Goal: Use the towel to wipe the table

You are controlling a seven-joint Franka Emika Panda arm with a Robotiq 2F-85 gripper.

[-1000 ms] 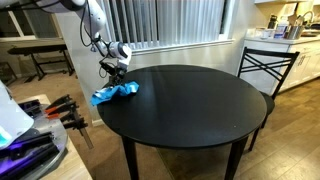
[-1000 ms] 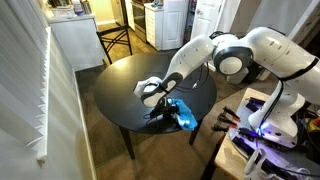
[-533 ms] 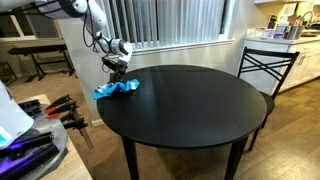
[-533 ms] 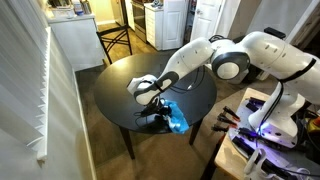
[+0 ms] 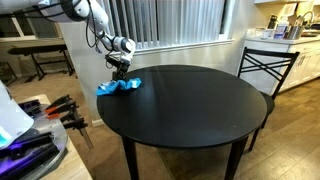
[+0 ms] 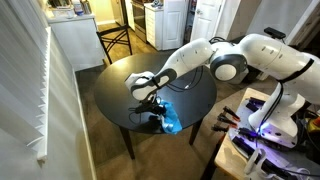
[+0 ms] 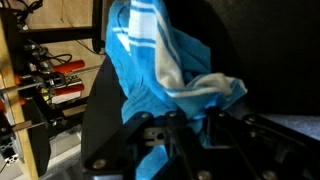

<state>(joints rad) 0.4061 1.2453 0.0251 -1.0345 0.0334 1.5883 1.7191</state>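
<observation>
Here the towel (image 5: 117,88) lies bunched on the table (image 5: 200,115) at its 10 o'clock rim in an exterior view, with bare top open toward 3 o'clock. In the wrist view its long axis runs 12 to 6, its lower end pinched in the gripper's (image 7: 188,130) clenched jaws.
</observation>
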